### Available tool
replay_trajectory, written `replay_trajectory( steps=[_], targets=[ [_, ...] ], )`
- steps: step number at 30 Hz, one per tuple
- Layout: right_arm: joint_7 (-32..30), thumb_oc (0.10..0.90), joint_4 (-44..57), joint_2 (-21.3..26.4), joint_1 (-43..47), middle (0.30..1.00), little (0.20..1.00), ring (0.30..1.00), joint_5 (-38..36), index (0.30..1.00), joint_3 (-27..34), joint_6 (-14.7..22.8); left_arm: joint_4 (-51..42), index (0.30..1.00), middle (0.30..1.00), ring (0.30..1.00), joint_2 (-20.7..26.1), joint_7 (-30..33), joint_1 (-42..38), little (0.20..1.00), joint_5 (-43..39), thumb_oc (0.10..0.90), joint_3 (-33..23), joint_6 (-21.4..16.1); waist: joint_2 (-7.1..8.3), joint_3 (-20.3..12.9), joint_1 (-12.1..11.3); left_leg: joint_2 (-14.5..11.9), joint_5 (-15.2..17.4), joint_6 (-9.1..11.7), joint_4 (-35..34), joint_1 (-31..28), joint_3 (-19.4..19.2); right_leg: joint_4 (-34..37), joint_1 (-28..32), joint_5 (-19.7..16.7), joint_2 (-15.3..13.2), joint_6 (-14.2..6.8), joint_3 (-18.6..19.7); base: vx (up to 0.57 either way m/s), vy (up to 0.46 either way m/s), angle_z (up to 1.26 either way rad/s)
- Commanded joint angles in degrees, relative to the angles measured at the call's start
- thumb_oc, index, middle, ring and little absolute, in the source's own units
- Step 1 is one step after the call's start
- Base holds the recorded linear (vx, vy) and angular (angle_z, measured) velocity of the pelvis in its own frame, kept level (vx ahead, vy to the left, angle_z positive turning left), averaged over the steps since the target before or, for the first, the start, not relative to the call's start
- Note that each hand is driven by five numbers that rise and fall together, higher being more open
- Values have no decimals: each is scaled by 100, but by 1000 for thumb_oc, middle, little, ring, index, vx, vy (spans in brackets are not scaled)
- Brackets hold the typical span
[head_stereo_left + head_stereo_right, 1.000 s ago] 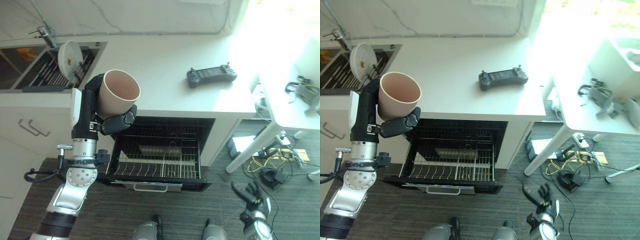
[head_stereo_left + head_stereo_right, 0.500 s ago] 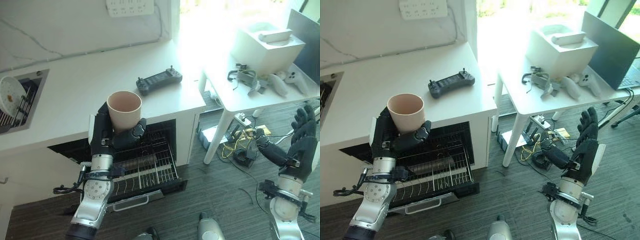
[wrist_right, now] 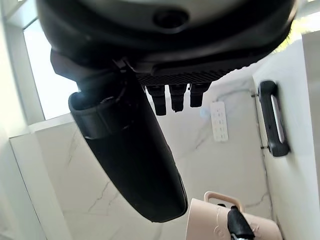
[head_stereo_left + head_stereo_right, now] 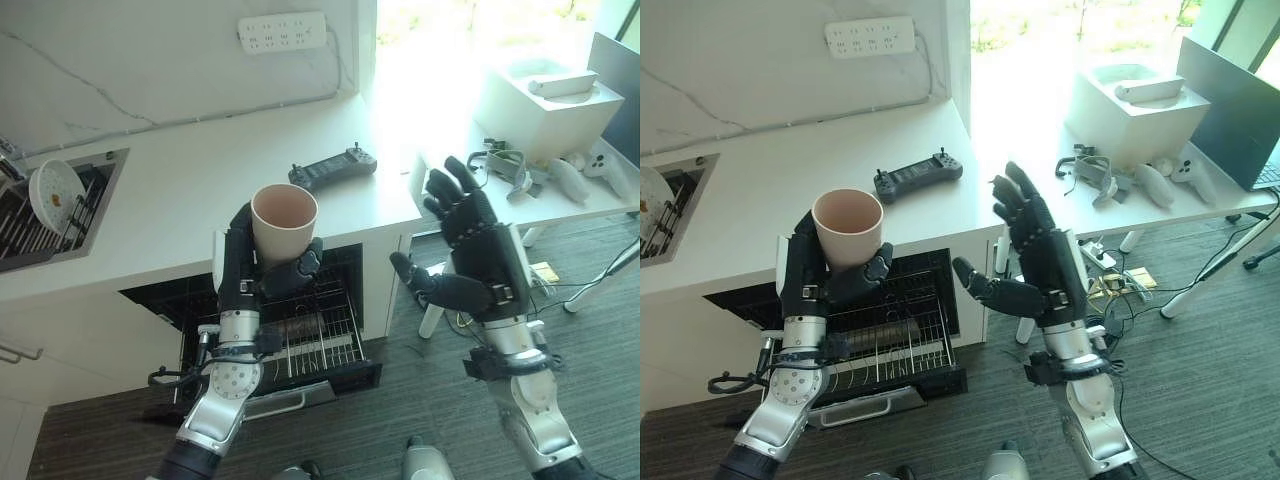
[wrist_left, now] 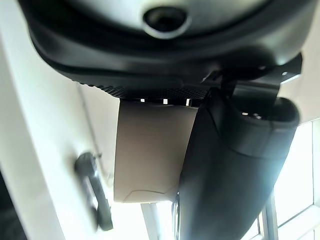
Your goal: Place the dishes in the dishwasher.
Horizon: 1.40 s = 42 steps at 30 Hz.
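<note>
While the pulled-out dishwasher rack [image 4: 300,345] sits low in the frame's centre, the left hand [image 4: 262,275] just above it grips an upright beige cup [image 4: 283,220]. To the right, the right hand [image 4: 478,250] is raised with fingers spread, empty. Farther back, a black controller [image 4: 332,168] lies on the white counter [image 4: 180,190]; a plate [image 4: 52,190] stands in the sink rack at far left.

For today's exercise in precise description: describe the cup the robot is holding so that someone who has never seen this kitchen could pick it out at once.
Start at the white counter above the open dishwasher. In front of its edge, the left hand is curled round a cup, held upright. It is pale pink, with a handle and a raised pattern, unlike the dark controller lying on the counter behind it.
</note>
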<state>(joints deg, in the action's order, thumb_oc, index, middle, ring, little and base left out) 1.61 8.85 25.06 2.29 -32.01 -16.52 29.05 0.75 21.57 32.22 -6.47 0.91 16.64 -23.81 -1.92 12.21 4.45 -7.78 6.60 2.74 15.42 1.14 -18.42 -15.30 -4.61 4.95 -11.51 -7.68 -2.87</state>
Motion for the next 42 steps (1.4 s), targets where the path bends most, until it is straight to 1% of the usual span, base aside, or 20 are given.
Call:
replay_trajectory(
  steps=[1, 2, 3, 4, 6, 8, 11, 13, 22, 26, 30, 32, 33, 36, 42],
  targets=[
    [24, 800, 436, -83, 623, 900, 900, 900, -207, 900, 28, 355, -161, 300, 300, 300, 151, 629, -719, 300, 646, 400, 34, -735, 200, -317, -210, 4, 1078, -213, 177, -106, 704, -189, 274, 970, -17, 57, -698, -32, -90, 26],
    [-59, 800, 364, -112, 758, 900, 900, 900, -207, 900, -72, 355, -274, 300, 300, 300, 98, 769, -602, 300, 860, 400, 86, -772, 218, -297, -284, 18, 1067, -194, 177, -89, 750, -189, 289, 966, -22, 59, -734, -31, -78, 25],
    [-129, 800, 359, -135, 824, 900, 900, 900, -190, 900, -142, 315, -259, 300, 300, 300, 78, 831, -605, 300, 966, 400, 130, -784, 222, -298, -309, 20, 1069, -196, 177, -87, 767, -189, 307, 973, -28, 63, -770, -22, -67, 29],
    [-232, 800, 307, -151, 971, 900, 900, 900, -265, 900, -309, 241, -150, 300, 300, 300, 85, 1092, -745, 300, 1180, 400, 323, -711, 234, -315, -341, 17, 1073, -188, 177, -86, 795, -189, 339, 991, -28, 77, -811, -12, -62, 31],
    [-174, 800, 285, -205, 1118, 900, 900, 900, -565, 900, -468, 23, 24, 300, 300, 300, 37, 1348, -958, 300, 1399, 400, 470, -622, 242, -359, -356, 11, 1055, -177, 177, -71, 822, -189, 369, 1008, -34, 98, -873, -8, -66, 31],
    [-105, 800, 213, -330, 1259, 900, 900, 900, -741, 900, -617, -181, 138, 300, 300, 300, -29, 1440, -1075, 300, 1584, 400, 559, -598, 245, -384, -406, 9, 1031, -155, 177, -48, 866, -189, 407, 1030, -43, 124, -949, -13, -73, 25],
    [-131, 800, 96, -513, 1481, 900, 900, 900, -674, 900, -824, -334, 273, 300, 300, 300, -115, 1379, -1198, 300, 1561, 400, 708, -558, 242, -431, -488, 10, 1011, -134, 177, -26, 925, -189, 457, 1064, -50, 153, -1034, 2, -58, 21],
    [-136, 800, 62, -587, 1629, 900, 900, 900, -765, 900, -909, -546, 313, 300, 300, 300, -158, 1345, -1237, 300, 1556, 400, 764, -517, 240, -452, -529, 11, 1006, -129, 177, -23, 954, -189, 484, 1076, -49, 170, -1063, 17, -36, 15],
    [-250, 800, -148, -778, 2010, 900, 900, 900, -691, 900, -1150, -973, 399, 300, 300, 300, -196, 1294, -1335, 300, 1495, 400, 916, -474, 228, -493, -639, 29, 979, -122, 177, -16, 1033, -189, 542, 1086, -53, 198, -1116, 15, -10, 9],
    [-185, 800, -241, -828, 2109, 900, 900, 900, -718, 900, -1238, -1125, 405, 300, 300, 300, -199, 1276, -1374, 300, 1462, 400, 965, -430, 233, -496, -672, 43, 978, -129, 177, -14, 1069, -189, 554, 1085, -58, 198, -1119, 18, -1, 4],
    [-149, 800, -390, -894, 2280, 900, 900, 900, -662, 900, -1395, -1408, 496, 300, 300, 300, -227, 1261, -1430, 300, 1526, 400, 1074, -405, 253, -457, -726, 63, 974, -145, 177, -52, 1108, -189, 598, 1071, -53, 205, -1107, 39, -6, 14],
    [-113, 800, -466, -904, 2408, 900, 900, 900, -486, 900, -1450, -1503, 569, 300, 300, 300, -237, 1358, -1460, 300, 1660, 400, 1136, -339, 265, -438, -749, 72, 978, -148, 177, -61, 1126, -189, 608, 1070, -44, 210, -1093, 40, -3, 2],
    [-177, 800, -506, -867, 2528, 900, 900, 900, -222, 900, -1501, -1582, 607, 300, 300, 300, -208, 1707, -1494, 300, 1898, 400, 1160, -123, 279, -424, -776, 83, 977, -149, 177, -67, 1143, -189, 618, 1069, -40, 211, -1084, 32, -5, 1],
    [-229, 800, -550, -873, 2639, 900, 900, 900, -185, 900, -1574, -1629, 747, 300, 300, 300, -202, 2168, -1557, 300, 1983, 400, 1126, 16, 298, -410, -798, 89, 976, -155, 177, -84, 1166, -189, 636, 1061, -36, 210, -1073, 12, -4, 0],
    [-374, 800, -683, -985, 2908, 900, 900, 900, -218, 900, -1702, -1735, 897, 300, 300, 300, -396, 2561, -1513, 300, 2332, 400, 1188, 15, 360, -360, -890, 102, 993, -150, 177, -80, 1216, -189, 656, 1055, -35, 210, -1104, 0, -4, 1]
  ],
)
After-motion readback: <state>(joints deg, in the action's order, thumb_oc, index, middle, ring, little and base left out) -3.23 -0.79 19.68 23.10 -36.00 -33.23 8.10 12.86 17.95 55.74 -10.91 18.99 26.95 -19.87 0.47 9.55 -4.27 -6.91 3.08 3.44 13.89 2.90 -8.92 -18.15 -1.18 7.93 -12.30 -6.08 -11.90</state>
